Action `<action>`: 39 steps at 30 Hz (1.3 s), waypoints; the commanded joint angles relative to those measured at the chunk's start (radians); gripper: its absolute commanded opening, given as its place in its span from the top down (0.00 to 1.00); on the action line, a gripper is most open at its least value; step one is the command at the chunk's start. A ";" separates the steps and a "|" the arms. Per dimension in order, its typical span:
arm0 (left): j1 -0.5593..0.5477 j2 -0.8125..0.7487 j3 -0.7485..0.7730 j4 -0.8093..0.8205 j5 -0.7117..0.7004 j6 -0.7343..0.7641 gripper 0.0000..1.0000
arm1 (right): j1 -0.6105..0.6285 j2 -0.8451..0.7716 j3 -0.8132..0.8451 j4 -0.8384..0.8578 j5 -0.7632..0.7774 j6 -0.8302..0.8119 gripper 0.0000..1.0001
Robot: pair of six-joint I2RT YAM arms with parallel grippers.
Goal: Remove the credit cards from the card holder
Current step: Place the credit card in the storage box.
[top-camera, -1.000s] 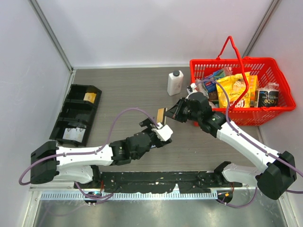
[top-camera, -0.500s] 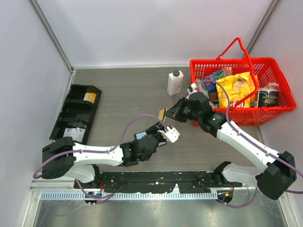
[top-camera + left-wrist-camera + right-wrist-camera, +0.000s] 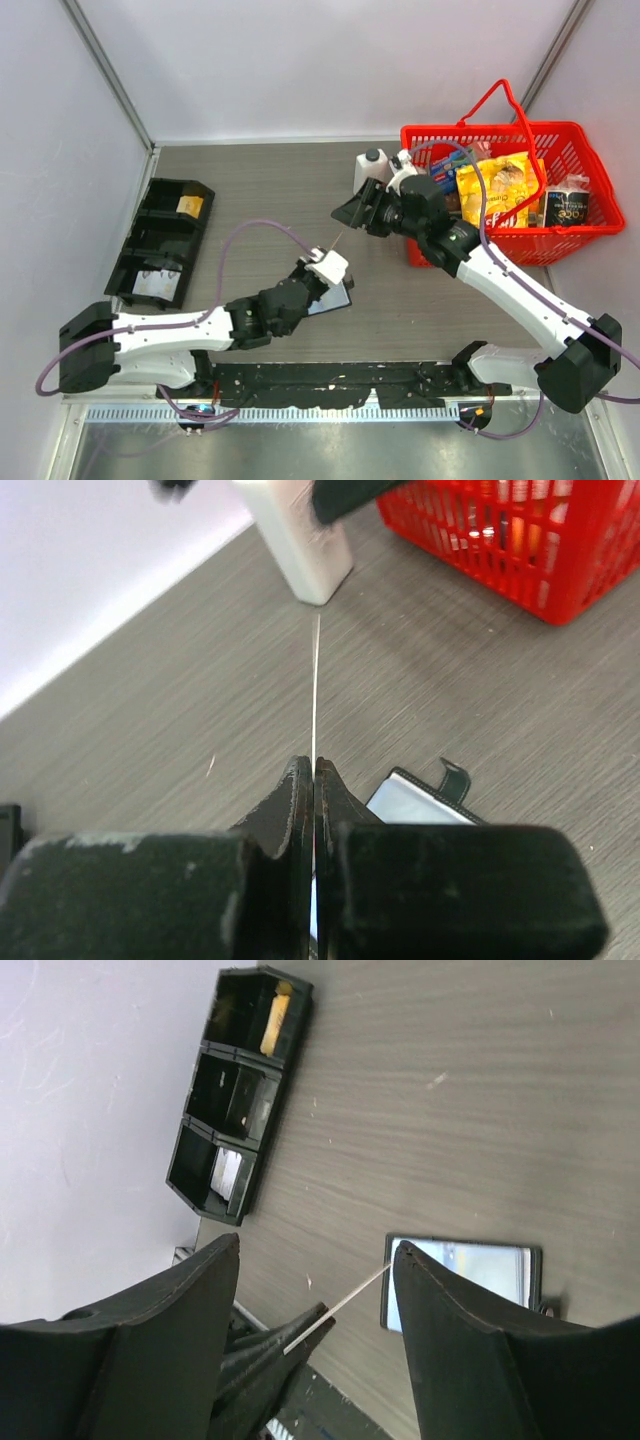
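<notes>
Slippage is the main risk: the left gripper (image 3: 314, 765) pinches one credit card (image 3: 315, 680) shut by its thin end only, and the right gripper (image 3: 315, 1250) stands wide apart, giving no support. The card holder (image 3: 533, 1278) lies open on the table (image 3: 150, 710) just below

A grey-brown wood grain is being shown by the desk (image 3: 260, 190). Bright red mesh is being displayed by the basket (image 3: 520, 245), and white with a black cap by the bottle (image 3: 366, 180). The black card holder (image 3: 534, 1275) is being brightened by a light blue credit card (image 3: 465, 1268). The tray (image 3: 163, 218) is being seen as black.
</notes>
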 commanded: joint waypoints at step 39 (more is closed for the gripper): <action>1.491 0.250 0.287 -0.281 0.768 -0.986 0.99 | 0.003 -0.178 -0.157 0.064 -0.104 -0.443 0.26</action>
